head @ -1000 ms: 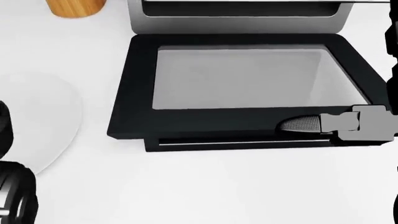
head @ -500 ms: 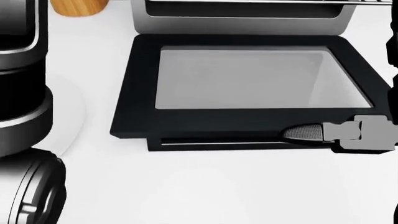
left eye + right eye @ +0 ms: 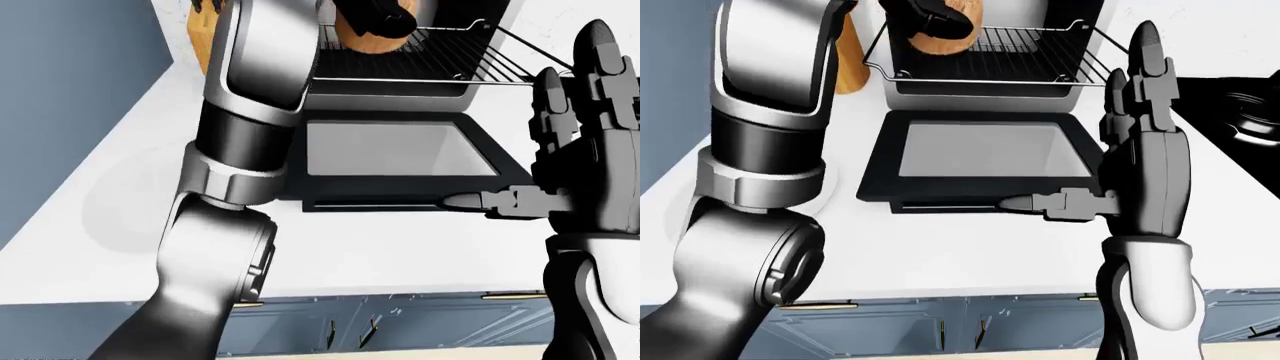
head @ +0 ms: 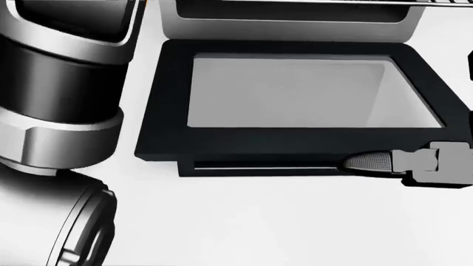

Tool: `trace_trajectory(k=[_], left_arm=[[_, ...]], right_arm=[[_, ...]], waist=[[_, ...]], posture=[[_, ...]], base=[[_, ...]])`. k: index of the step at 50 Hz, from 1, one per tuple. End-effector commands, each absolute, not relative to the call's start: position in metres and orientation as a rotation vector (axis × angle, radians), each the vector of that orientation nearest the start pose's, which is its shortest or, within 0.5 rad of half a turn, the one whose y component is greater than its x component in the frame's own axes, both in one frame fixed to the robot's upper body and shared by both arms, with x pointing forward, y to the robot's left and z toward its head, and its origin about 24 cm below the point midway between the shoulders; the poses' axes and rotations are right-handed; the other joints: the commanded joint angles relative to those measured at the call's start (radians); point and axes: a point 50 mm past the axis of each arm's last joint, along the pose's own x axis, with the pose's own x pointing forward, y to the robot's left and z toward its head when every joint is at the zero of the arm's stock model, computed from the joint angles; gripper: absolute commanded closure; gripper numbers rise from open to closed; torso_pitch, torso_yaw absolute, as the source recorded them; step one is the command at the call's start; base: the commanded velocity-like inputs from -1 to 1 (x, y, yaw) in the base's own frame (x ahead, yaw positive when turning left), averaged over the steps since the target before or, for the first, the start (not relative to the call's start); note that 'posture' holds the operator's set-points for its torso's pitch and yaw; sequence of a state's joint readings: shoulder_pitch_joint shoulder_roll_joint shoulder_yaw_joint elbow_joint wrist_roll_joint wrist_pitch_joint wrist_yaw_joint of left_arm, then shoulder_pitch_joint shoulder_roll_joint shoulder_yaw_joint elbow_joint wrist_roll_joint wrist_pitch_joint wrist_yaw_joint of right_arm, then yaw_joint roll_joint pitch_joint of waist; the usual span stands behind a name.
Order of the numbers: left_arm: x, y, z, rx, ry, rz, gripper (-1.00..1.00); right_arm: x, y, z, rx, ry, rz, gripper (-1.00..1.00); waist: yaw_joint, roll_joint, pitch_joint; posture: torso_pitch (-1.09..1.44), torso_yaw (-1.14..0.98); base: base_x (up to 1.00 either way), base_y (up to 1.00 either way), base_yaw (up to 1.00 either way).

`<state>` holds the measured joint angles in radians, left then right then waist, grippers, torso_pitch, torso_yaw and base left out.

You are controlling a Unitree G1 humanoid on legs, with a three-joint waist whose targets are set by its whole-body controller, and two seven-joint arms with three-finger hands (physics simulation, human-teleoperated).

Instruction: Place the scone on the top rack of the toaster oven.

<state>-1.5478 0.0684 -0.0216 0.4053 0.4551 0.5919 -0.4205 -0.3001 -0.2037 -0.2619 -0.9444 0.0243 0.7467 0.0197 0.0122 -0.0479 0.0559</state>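
The toaster oven (image 3: 990, 82) stands at the top of the eye views with its glass door (image 3: 980, 154) folded down flat on the white counter. Its top wire rack (image 3: 1010, 52) is slid partly out. The brown scone (image 3: 940, 37) is at the rack's left end, in my left hand (image 3: 932, 21), whose dark fingers close over it. I cannot tell whether the scone rests on the wires. My right hand (image 3: 1130, 97) is open and empty to the right of the door, fingers upright and thumb (image 4: 370, 161) pointing left over the door's handle edge.
My left arm (image 3: 230, 187) rises across the left of every view and hides much of the counter. A wooden block (image 3: 850, 56) stands left of the oven. A black stove (image 3: 1240, 112) lies to the right. A faint white plate (image 3: 120, 199) lies at left. Blue cabinet fronts (image 3: 400, 322) run below the counter edge.
My left arm has swung into the head view from the left, covering the plate and the wooden block. The right thumb has stayed at the door's handle edge.
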Motion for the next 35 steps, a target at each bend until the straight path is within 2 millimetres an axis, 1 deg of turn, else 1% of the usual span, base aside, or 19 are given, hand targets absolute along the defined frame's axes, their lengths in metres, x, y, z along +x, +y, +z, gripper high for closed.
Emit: trace_trajectory(k=[1,11,16,21,27,28,29,35], left_arm=[[0.332,0.026,0.425,0.635,-0.58,-0.316,0.86],[0.337,0.013,0.432,0.65,-0.601,-0.325,0.88],[0.339,0.006,0.428,0.671,-0.603,-0.335,0.89],[0.342,0.003,0.425,0.679,-0.6,-0.339,0.87],[0.341,0.001,0.421,0.689,-0.597,-0.347,0.8],[0.341,0.001,0.421,0.687,-0.597,-0.349,0.78],[0.341,0.0,0.42,0.692,-0.594,-0.353,0.7],[0.342,0.001,0.418,0.692,-0.591,-0.353,0.59]], right_arm=[[0.204,-0.192,0.257,-0.185,-0.586,-0.159,-1.0],[0.203,-0.192,0.255,-0.186,-0.582,-0.162,-1.0],[0.203,-0.193,0.255,-0.184,-0.583,-0.164,-1.0],[0.203,-0.193,0.254,-0.186,-0.581,-0.165,-1.0],[0.203,-0.193,0.253,-0.185,-0.581,-0.165,-1.0],[0.203,-0.193,0.253,-0.184,-0.581,-0.165,-1.0],[0.203,-0.193,0.253,-0.185,-0.58,-0.166,-1.0],[0.203,-0.193,0.253,-0.183,-0.579,-0.165,-1.0]], waist=[[0.0,-0.005,-0.026],[0.0,-0.007,-0.028],[0.001,-0.009,-0.027],[0.0,-0.01,-0.028],[-0.001,-0.009,-0.028],[-0.001,-0.009,-0.028],[-0.001,-0.009,-0.028],[-0.001,-0.009,-0.029]], posture=[[0.0,0.0],[0.0,0.0],[0.0,0.0],[0.0,0.0],[0.0,0.0],[0.0,0.0],[0.0,0.0],[0.0,0.0]], base=[[0.0,0.0,0.0],[0.0,0.0,0.0],[0.0,0.0,0.0],[0.0,0.0,0.0],[0.0,0.0,0.0],[0.0,0.0,0.0],[0.0,0.0,0.0],[0.0,0.0,0.0]])
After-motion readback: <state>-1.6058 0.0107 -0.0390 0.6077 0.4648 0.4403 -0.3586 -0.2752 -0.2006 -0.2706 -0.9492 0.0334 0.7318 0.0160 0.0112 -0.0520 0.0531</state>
